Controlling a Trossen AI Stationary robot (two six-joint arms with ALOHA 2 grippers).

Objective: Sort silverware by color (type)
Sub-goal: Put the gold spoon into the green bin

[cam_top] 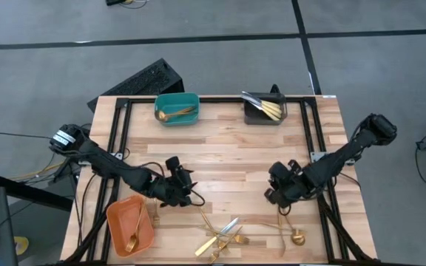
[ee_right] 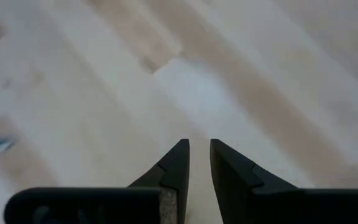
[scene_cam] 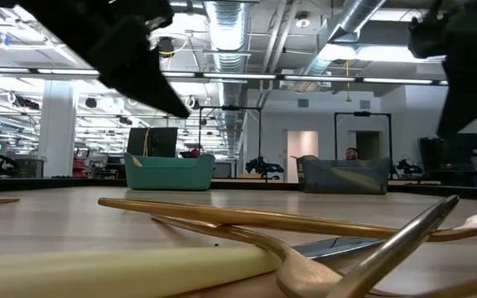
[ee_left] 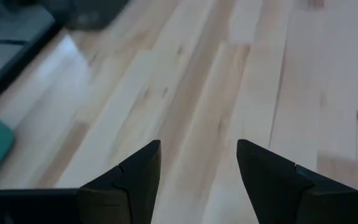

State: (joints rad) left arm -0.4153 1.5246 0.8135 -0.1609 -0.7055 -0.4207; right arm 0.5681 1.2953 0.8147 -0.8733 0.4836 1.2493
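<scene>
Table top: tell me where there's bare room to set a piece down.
Free: the wide middle strip of the table between the teal bin and grey bin at the far edge and the two pincers. Crowded: the near edge, with the orange bin, the silverware pile and a lone spoon.

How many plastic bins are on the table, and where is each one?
3. The teal bin is at the far edge, left of centre. The dark grey bin is at the far edge, right of centre. The orange bin is at the near left corner.
</scene>
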